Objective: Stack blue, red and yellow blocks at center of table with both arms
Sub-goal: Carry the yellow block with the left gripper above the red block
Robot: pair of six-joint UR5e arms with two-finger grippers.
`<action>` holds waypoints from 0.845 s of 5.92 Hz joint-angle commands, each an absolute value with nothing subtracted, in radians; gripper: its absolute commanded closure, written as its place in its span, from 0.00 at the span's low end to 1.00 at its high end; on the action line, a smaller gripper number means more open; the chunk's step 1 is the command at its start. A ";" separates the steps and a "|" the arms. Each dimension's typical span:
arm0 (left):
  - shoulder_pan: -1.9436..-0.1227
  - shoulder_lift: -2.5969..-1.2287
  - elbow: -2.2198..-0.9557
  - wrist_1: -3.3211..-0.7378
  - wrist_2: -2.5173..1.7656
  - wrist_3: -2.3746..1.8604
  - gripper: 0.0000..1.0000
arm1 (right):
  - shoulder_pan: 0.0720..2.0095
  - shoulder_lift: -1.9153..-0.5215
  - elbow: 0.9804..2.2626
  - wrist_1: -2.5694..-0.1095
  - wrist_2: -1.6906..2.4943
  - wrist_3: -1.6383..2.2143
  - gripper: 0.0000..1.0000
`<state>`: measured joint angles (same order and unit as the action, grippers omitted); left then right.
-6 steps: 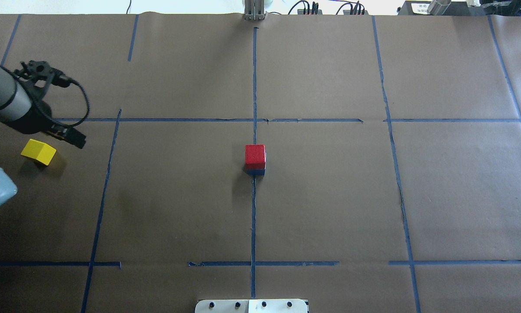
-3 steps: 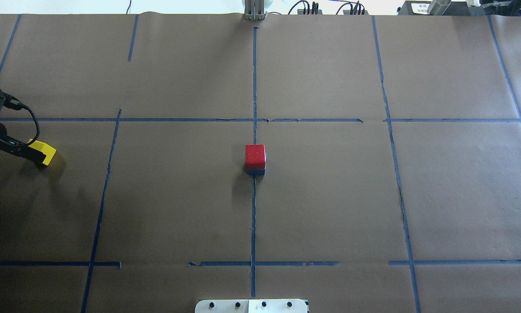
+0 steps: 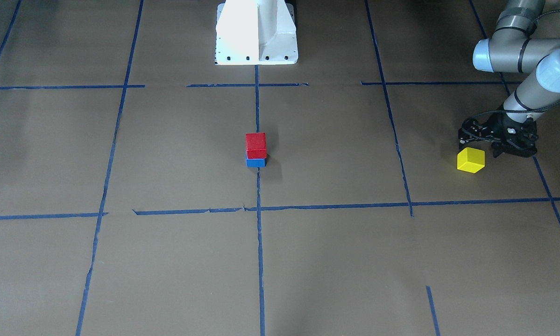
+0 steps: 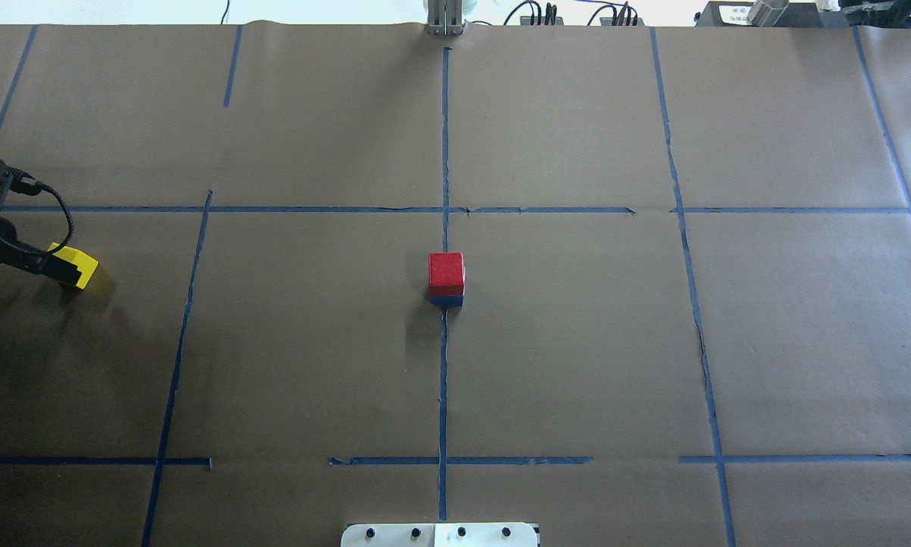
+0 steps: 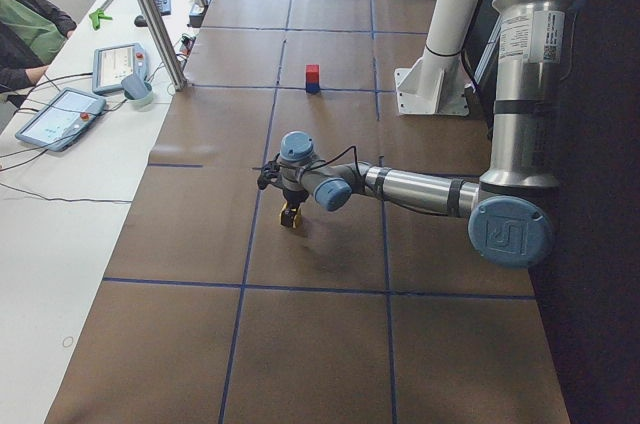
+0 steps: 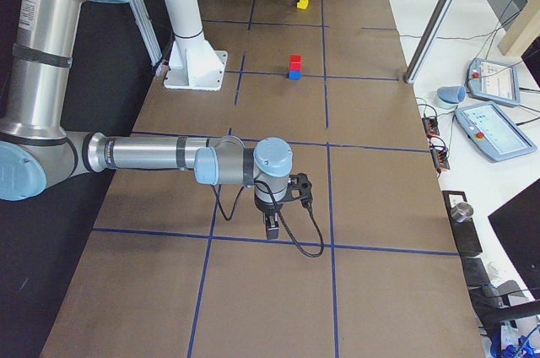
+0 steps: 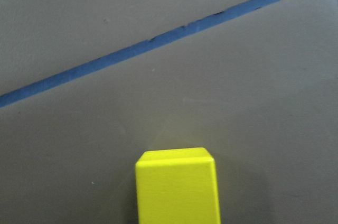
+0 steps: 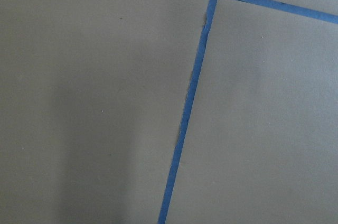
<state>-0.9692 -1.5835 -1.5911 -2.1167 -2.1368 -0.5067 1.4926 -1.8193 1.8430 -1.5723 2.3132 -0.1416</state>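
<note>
Progress: red block (image 4: 446, 271) seated on blue block (image 4: 447, 300) at the centre of the surface (image 4: 577, 342), well apart from both sets of fingers; yellow block (image 4: 83, 267) not yet stacked. Left fingers (image 4: 41, 264): right at the yellow block, overlapping its edge in the overhead view; not pinching it, but whether spread cannot be told. Right fingers (image 6: 272, 230): over bare surface, nothing seen in them, opening cannot be told.

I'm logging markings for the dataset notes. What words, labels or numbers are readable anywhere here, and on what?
No text is readable in any view.
White sticker on the left arm: print too small to read.
Teach pendant screens: too small and blurred.
Red block, blue block, yellow block: no lettering visible.
</note>
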 commanded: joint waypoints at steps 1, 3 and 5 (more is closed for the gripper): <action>-0.963 -1.621 -1.537 -2.117 -2.137 -0.514 0.01 | 1.493 -1.819 1.842 -1.572 2.313 -0.141 0.00; -0.962 -1.621 -1.539 -2.112 -2.157 -0.517 0.94 | 1.493 -1.819 1.842 -1.572 2.313 -0.143 0.00; -0.963 -1.635 -1.648 -2.018 -2.184 -0.563 1.00 | 1.493 -1.819 1.842 -1.572 2.315 -0.141 0.00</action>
<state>-0.9629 -1.6257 -1.5856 -2.0797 -2.1762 -0.5320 1.4926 -1.8193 1.8423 -1.5723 2.3137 -0.1415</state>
